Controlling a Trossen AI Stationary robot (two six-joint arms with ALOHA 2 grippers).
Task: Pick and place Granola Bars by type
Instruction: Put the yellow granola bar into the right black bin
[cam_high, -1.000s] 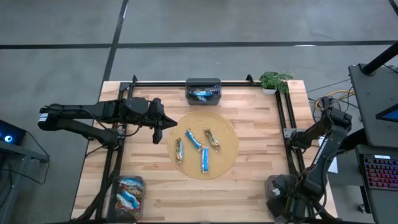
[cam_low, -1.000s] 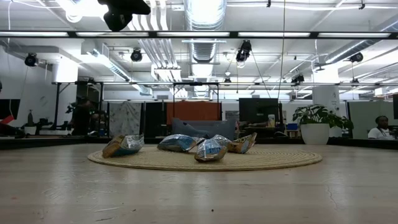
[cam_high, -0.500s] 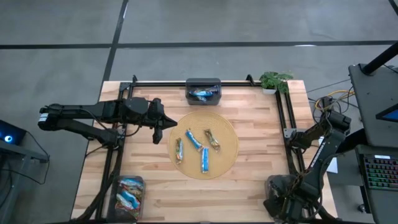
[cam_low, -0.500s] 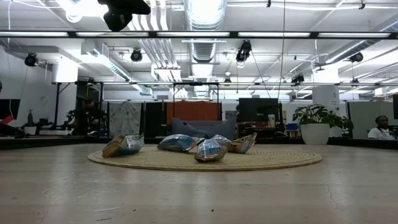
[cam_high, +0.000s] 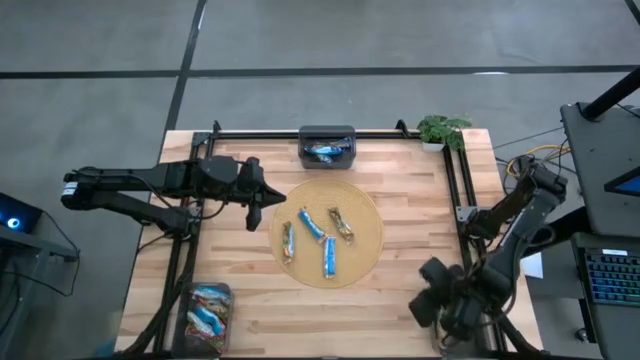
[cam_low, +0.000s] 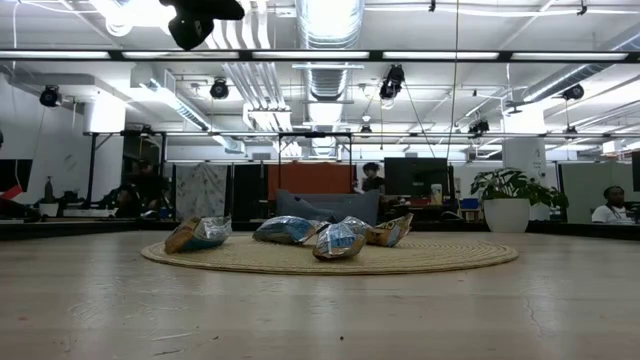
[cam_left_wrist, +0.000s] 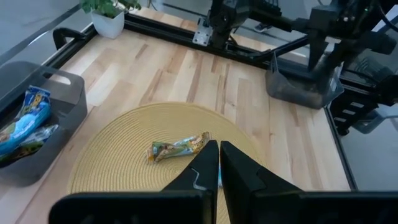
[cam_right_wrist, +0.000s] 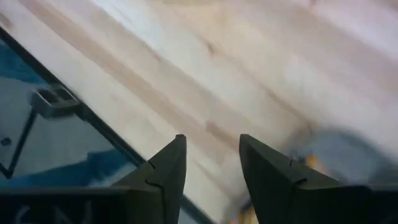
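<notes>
From above, we found four Granola Bars (cam_high: 323, 238) lying on the round woven mat (cam_high: 368, 250) at the table's centre. More bars sat in the bin (cam_high: 207, 312) at seven o'clock and the bin (cam_high: 327, 145) at twelve. The left gripper (cam_high: 266, 198), fingers together and empty, hung at the mat's ten o'clock edge. The right gripper (cam_high: 432, 292), at five o'clock, held nothing; only its wrist view showed its fingers (cam_right_wrist: 166, 171) apart over bare table (cam_right_wrist: 249, 68). The low view alone showed people in the room beyond.
</notes>
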